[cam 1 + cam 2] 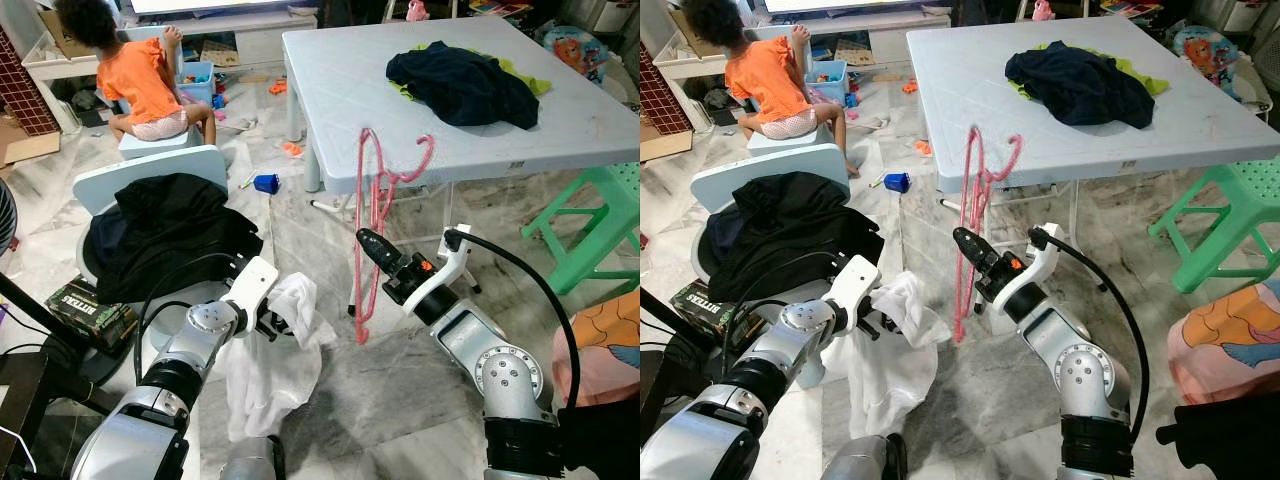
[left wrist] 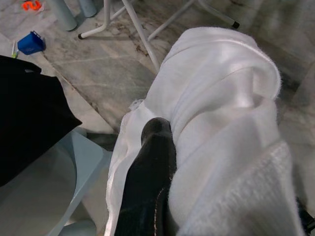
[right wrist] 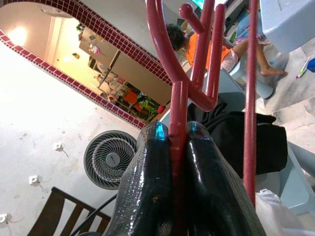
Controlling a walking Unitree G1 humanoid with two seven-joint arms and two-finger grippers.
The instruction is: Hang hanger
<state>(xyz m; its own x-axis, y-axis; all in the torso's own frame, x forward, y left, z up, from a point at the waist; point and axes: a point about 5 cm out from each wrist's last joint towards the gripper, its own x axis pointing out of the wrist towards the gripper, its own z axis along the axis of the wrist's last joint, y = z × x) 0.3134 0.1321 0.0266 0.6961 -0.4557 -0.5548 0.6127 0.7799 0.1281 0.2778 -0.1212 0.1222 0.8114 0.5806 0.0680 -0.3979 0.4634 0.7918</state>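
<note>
At frame centre, the right gripper (image 1: pixel 368 243) pinches a pink hanger (image 1: pixel 372 215); lower left, the left gripper (image 1: pixel 283 322) clamps a white cloth (image 1: pixel 270 365).

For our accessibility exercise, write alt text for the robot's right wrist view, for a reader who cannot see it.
Two black fingers of the right gripper pinch the stem of a pink hanger. Beyond it are a round fan and a person in orange sitting.
</note>
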